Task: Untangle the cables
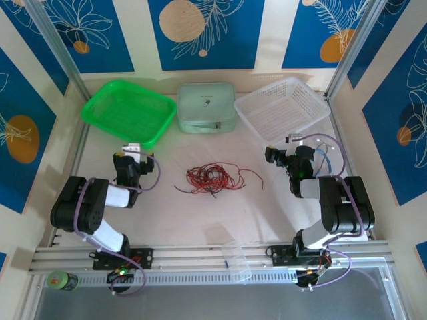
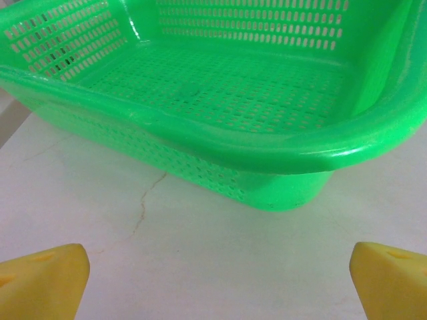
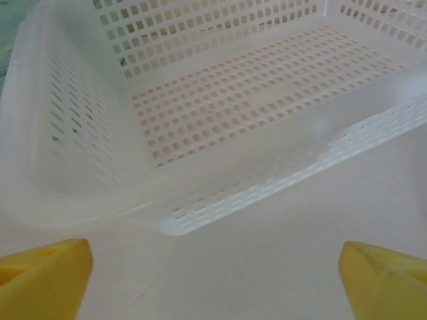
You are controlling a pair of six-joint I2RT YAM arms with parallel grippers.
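Nearest: left gripper [image 2: 220,280] and right gripper [image 3: 217,280], yellow fingers spread wide and empty, facing the far glossy green basket [image 2: 200,87] and the white perforated basket [image 3: 220,107]. The cables [image 1: 212,178], a tangle of thin, curly red and black wire, lie between the arms, nearer than both grippers. The tangle runs left to right, its loose red tail towards the right arm.

Cream walls [image 1: 137,33] with blue leaf-patterned panels [image 1: 230,53] enclose a white tabletop [image 1: 200,217] edged by aluminium rails [image 1: 200,255].
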